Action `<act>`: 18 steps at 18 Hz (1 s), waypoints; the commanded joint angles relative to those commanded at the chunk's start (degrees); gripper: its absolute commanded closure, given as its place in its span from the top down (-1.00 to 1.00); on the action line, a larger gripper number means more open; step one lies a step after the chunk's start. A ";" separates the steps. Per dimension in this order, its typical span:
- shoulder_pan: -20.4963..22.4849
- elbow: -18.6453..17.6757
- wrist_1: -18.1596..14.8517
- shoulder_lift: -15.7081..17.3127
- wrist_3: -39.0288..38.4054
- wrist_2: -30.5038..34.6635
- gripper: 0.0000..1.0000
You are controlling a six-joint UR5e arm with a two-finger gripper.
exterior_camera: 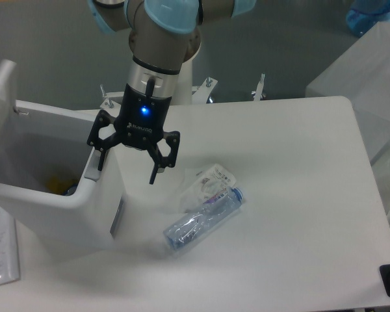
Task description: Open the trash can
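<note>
White plastic, the bin (58,195) is sitting at the left of the surface (299,214), and its lid (1,104) is already standing upright at the far left, so the mouth is showing open with something yellow lying inside. I judge the job to be done or nearly so. The shell is looking stiff, smooth and probably light for its bulk, so a push could be sliding the whole body across the top rather than working the hinge. The near rim and front wall are offering the firmest place to press; a grey tab is showing on the right rim, partly hidden by one of the fingers.

Just above the bin's right rim the hand (131,166) is hanging, its two fingers spread wide and holding nothing. One finger is sitting close over the rim edge; whether it is touching I cannot tell.

Lying to the right of the bin, near its corner, a clear bottle (205,220) with a blue cap is resting on its side, with a crumpled clear wrapper (211,182) touching it at the far side. Both are lying under the arm's likely path away. A plastic-covered sheet (1,244) is lying at the left edge.
</note>
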 joint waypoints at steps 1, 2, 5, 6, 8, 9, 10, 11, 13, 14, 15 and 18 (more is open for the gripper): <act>0.00 0.35 0.09 -0.09 0.09 0.00 1.00; 0.09 0.96 0.09 -0.17 0.09 0.00 1.00; 2.01 1.93 0.35 -0.70 1.14 0.00 1.00; 3.41 2.11 0.35 -0.88 1.75 0.00 1.00; 5.53 2.46 0.35 -1.67 5.08 0.00 1.00; 6.58 2.64 0.35 -2.10 7.19 0.17 1.00; 7.81 2.90 0.35 -2.98 8.77 1.22 1.00; 9.04 3.43 0.35 -3.60 10.18 2.80 1.00; 10.45 4.92 0.35 -5.53 13.08 6.75 1.00; 10.81 5.71 0.27 -6.49 15.01 9.03 1.00; 10.90 6.41 0.09 -7.37 16.68 11.58 1.00; 12.38 6.34 -0.26 -9.66 23.79 20.89 1.00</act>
